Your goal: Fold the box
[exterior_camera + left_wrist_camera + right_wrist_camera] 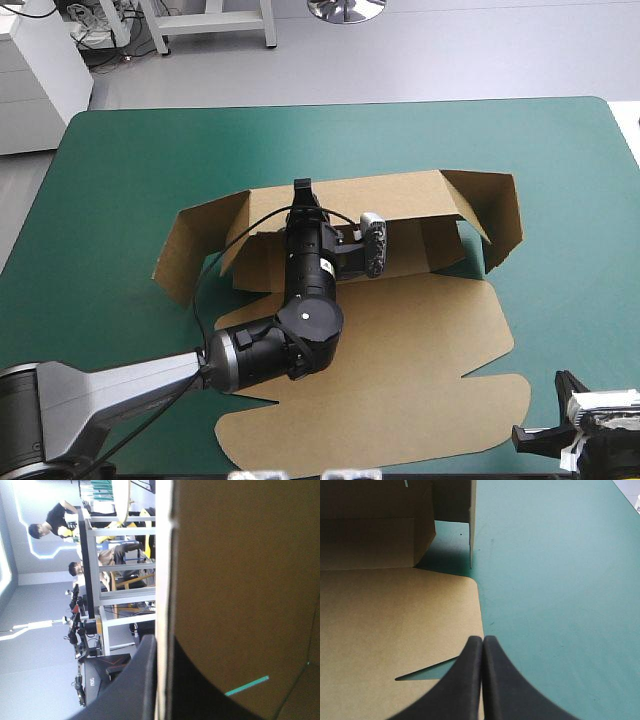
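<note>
The brown box (400, 370) lies mid-table, its big lid panel flat toward the near edge and its far wall (390, 195) and side flaps raised. My left gripper (302, 187) reaches over the box floor to the top edge of the far wall. In the left wrist view that gripper (162, 645) is shut on the box (240, 580), one black finger on each side of the board's edge. My right gripper (561, 384) hovers at the near right corner of the table. Shut and holding nothing, the right gripper (483, 640) points past the lid's rounded corner (465, 587).
The raised right flap (495, 215) stands ahead of my right gripper, with bare teal-green cover (560, 580) beside it. The left flap (195, 245) leans outward on the box's left side. Open table (120, 170) surrounds the box.
</note>
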